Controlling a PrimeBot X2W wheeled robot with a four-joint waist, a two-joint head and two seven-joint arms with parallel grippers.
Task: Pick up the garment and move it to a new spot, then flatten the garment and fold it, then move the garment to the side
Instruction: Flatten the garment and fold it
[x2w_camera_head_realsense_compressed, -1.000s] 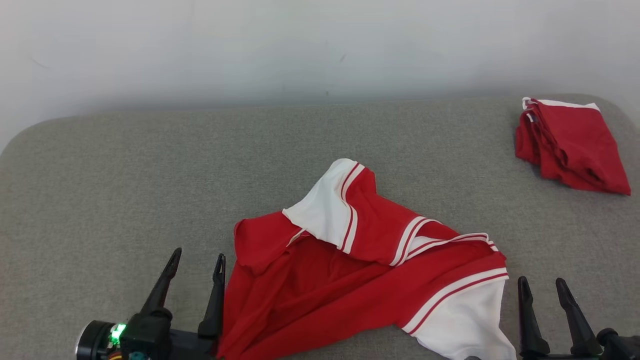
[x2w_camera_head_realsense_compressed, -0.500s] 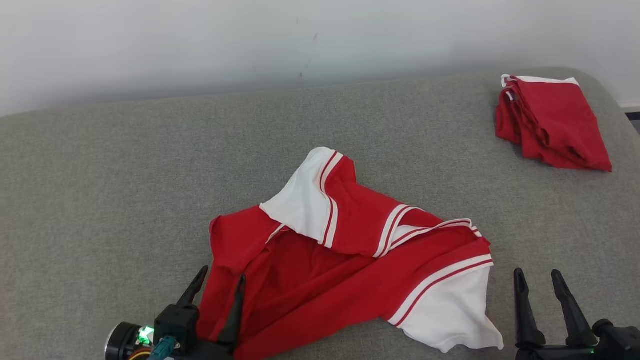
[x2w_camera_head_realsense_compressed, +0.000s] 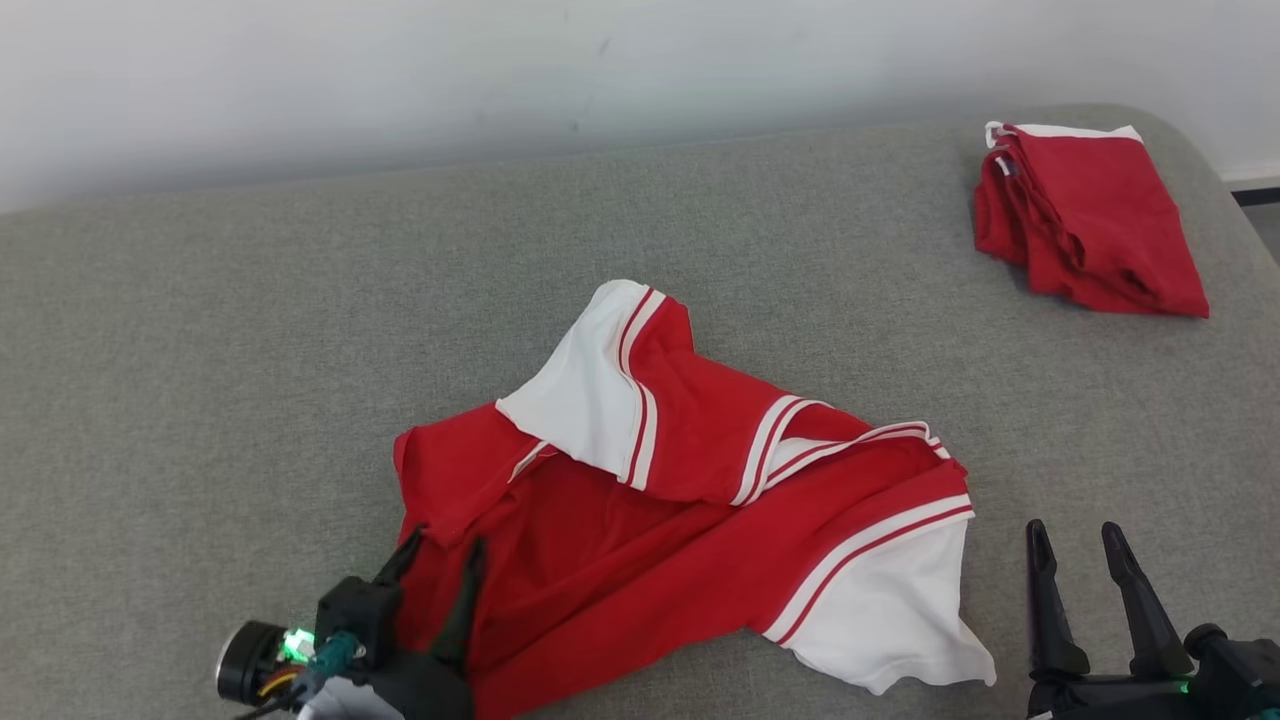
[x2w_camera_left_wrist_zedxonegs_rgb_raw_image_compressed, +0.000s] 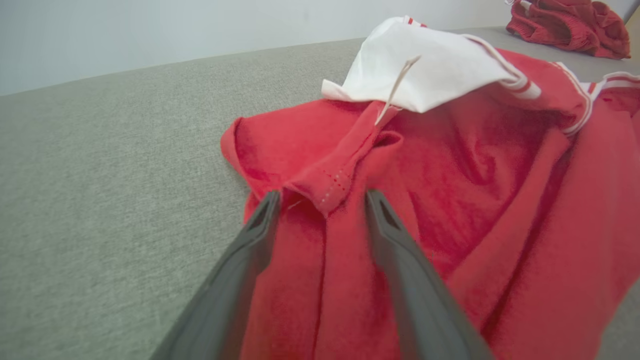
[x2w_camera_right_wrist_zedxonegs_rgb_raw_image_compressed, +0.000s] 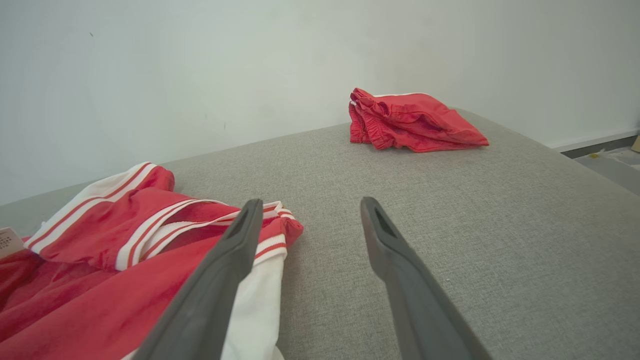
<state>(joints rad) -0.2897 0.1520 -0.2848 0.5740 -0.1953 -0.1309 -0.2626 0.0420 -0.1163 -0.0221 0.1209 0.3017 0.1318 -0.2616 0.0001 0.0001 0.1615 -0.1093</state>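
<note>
Item: garment (x2w_camera_head_realsense_compressed: 690, 520), red with white panels and red-and-white stripes, crumpled and partly doubled over itself, lying near the middle of the grey upholstered surface (x2w_camera_head_realsense_compressed: 250, 350), towards its near edge. Near-left corner: stitched red fold (x2w_camera_left_wrist_zedxonegs_rgb_raw_image_compressed: 325, 185) raised in a ridge and bracketed by the left claw (x2w_camera_head_realsense_compressed: 445, 542), fingers well apart, one on each side of the ridge, nothing pinched yet; contact of tips with cloth not clear. Right claw (x2w_camera_head_realsense_compressed: 1073, 527): wide open, empty, over bare surface just right of the white hem. Step in hand, by judgement: flattening, spreading out the left part. For a good grasp: sink the tips past the ridge, take the seamed fold rather than loose layers, shut fully before lifting, lift upward to avoid dragging. Possibly worth adding the right claw at the white hem for an even spread. Far right: second red garment (x2w_camera_head_realsense_compressed: 1085, 220), folded, well apart, best kept clear of. Beyond: pale wall (x2w_camera_head_realsense_compressed: 400, 80).
</note>
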